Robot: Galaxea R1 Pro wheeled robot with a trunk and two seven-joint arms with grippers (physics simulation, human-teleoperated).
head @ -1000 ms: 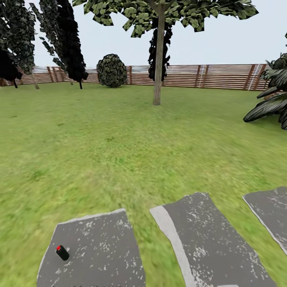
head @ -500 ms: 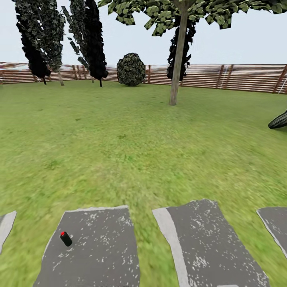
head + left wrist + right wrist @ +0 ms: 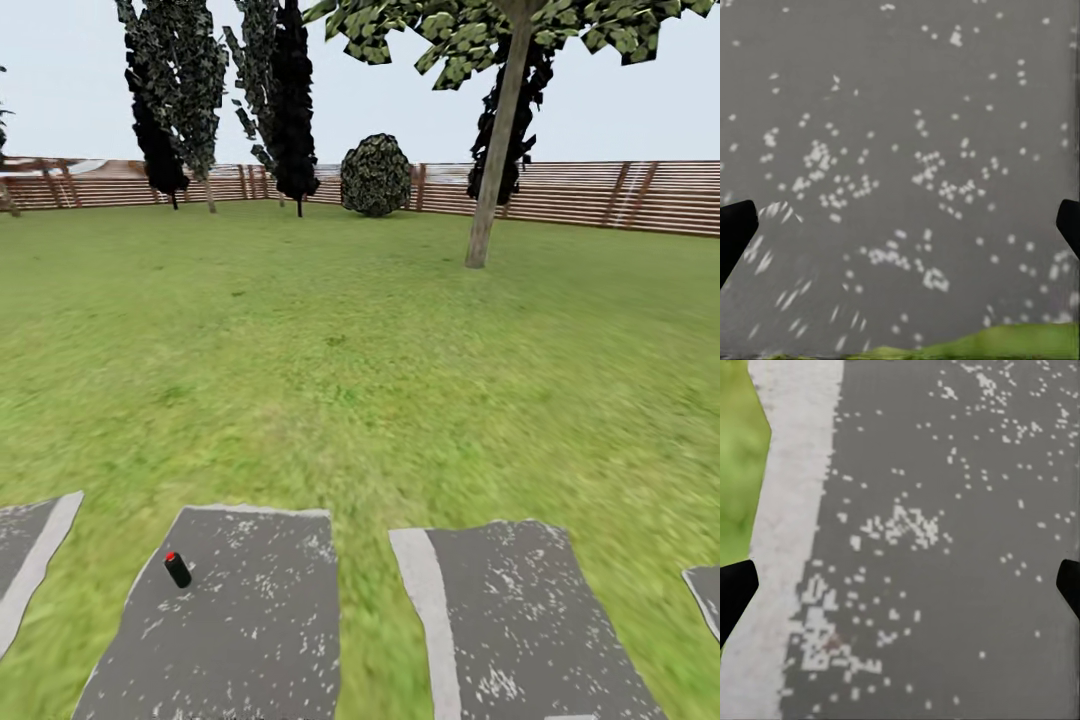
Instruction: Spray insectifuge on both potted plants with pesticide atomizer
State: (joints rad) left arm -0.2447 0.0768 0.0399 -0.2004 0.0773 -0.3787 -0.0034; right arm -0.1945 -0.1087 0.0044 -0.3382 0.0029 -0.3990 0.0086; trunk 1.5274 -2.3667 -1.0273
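The pesticide atomizer [image 3: 178, 570], a small dark bottle with a red tip, stands upright on a grey paving slab [image 3: 240, 620] at the lower left of the head view. In the left wrist view, my left gripper [image 3: 900, 232] is open above speckled grey paving, its dark fingertips [image 3: 735, 232] far apart with nothing between them. Over another slab with a pale border, my right gripper [image 3: 900, 592] is likewise open and empty. The potted plants are out of view.
Green lawn [image 3: 360, 350] stretches to a brown slat fence [image 3: 600, 195]. A tree trunk [image 3: 495, 150], a round bush [image 3: 376, 175] and dark cypress trees [image 3: 180, 100] stand at the back. More paving slabs [image 3: 520, 620] lie side by side in front.
The whole head view has swung to the left, so trees, fence and slabs slid rightward in the picture. The atomizer keeps its place on its slab.
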